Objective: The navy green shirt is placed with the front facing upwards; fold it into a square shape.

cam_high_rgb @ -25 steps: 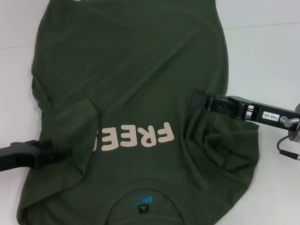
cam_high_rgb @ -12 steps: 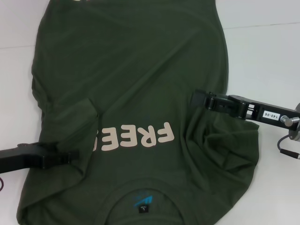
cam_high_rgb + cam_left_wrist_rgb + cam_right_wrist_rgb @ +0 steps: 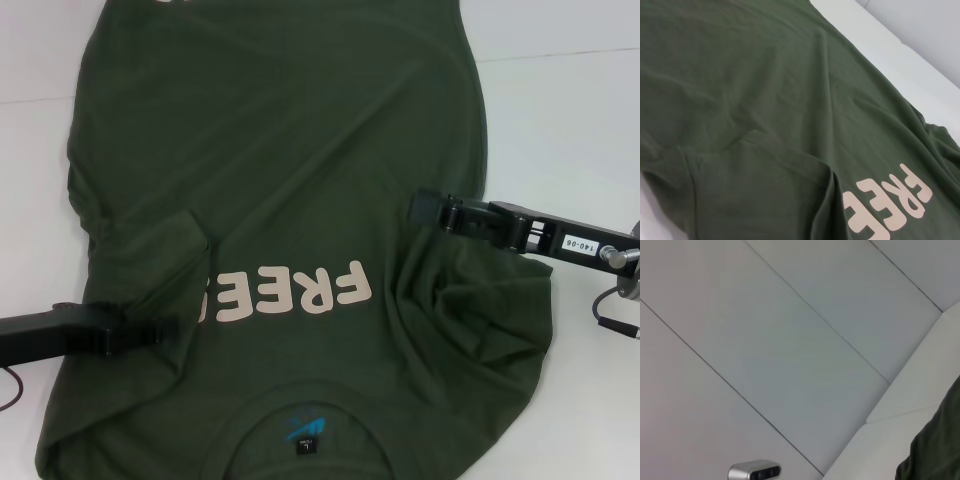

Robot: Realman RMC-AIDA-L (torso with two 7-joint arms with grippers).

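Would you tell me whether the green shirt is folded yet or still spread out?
Mostly spread: the navy green shirt lies open, only its sleeves tucked inward.

White table (image 3: 560,110) under pale panelled wall (image 3: 790,340) — small silver camera (image 3: 754,472) mounted there.

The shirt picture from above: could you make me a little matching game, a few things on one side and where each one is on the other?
Things:
1. left gripper
2. right gripper
3. "FREE" lettering
4. blue-and-black neck label

Places:
A. across the chest, partly covered by a fold
B. inside the collar, at the near edge
C. low over the folded-in sleeve on the robot's left
D. over the bunched cloth on the robot's right

Pairs: 1-C, 2-D, 3-A, 4-B. All are on or over the navy green shirt.
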